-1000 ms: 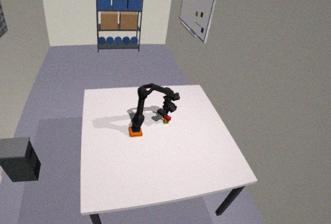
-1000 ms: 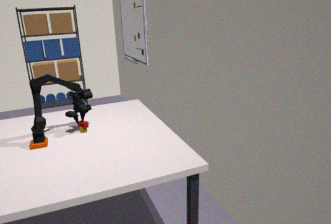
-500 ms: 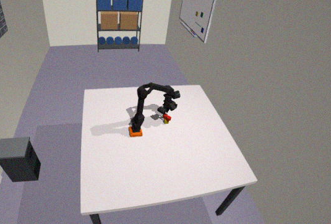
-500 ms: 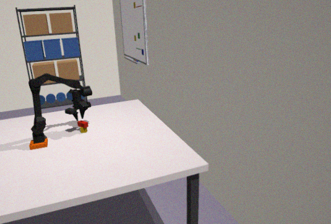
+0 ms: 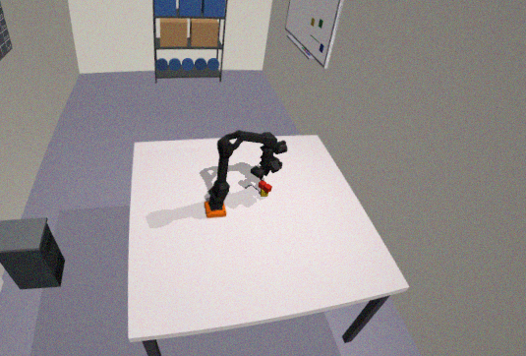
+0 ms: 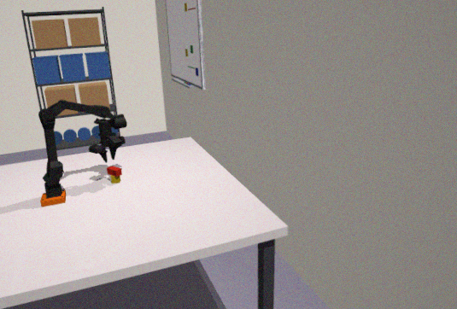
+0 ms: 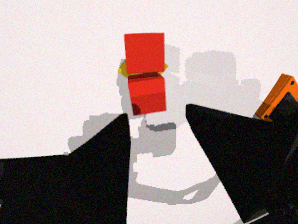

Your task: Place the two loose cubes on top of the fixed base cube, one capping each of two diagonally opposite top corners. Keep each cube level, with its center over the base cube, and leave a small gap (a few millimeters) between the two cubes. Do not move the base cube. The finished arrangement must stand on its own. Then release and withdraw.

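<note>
The yellow base cube (image 5: 263, 193) (image 6: 115, 180) (image 7: 122, 69) stands on the table, with only corners showing past the red cubes in the wrist view. One red cube (image 5: 267, 188) (image 7: 144, 53) lies over one side of it and looks level. The other red cube (image 5: 262, 184) (image 7: 148, 94) is beside it, nearer the fingers in the wrist view. It shows two faces there and looks tilted; its support is hidden. A narrow dark band separates the reds; their exact gap is unclear. My gripper (image 5: 262, 176) (image 6: 109, 160) (image 7: 157, 114) is open and empty, above the cubes.
The white table (image 5: 254, 261) (image 6: 173, 201) carries my arm on its orange base (image 5: 215, 211) (image 6: 53, 199) (image 7: 272, 98), left of the cubes in the top and exterior views. A shelf rack (image 5: 190, 74) and a dark cabinet (image 5: 25, 236) stand away from the table.
</note>
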Controlling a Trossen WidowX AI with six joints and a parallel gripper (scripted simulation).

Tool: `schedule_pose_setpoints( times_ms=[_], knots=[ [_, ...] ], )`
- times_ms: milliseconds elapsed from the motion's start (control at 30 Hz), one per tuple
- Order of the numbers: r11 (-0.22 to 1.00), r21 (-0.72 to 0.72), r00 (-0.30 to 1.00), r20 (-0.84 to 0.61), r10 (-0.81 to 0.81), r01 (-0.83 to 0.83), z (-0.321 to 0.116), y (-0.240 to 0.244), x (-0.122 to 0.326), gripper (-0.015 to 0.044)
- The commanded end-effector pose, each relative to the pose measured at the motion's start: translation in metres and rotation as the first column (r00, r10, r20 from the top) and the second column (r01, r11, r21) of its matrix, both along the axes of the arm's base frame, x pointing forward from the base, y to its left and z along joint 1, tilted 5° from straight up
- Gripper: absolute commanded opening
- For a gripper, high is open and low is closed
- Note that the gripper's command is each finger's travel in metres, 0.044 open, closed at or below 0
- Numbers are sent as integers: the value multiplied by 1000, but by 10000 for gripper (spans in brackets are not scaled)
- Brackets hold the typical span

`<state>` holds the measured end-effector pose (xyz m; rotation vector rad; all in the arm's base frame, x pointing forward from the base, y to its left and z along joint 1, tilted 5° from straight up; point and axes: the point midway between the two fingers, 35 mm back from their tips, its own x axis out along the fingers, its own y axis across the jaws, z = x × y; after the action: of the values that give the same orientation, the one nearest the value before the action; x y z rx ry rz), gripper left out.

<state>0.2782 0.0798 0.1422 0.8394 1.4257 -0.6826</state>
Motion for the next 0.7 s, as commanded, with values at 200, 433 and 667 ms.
schedule_pose_setpoints(
  times_ms=[200, 433, 667],
  knots=[
    [1000, 3, 1000, 10, 4, -4, 16, -1, 0, 205],
    [1000, 1, 1000, 5, 0, 0, 18, -1, -1, 284],
    [1000, 5, 1000, -2, -1, 1, 21, 55, -14, 400]
  ],
)
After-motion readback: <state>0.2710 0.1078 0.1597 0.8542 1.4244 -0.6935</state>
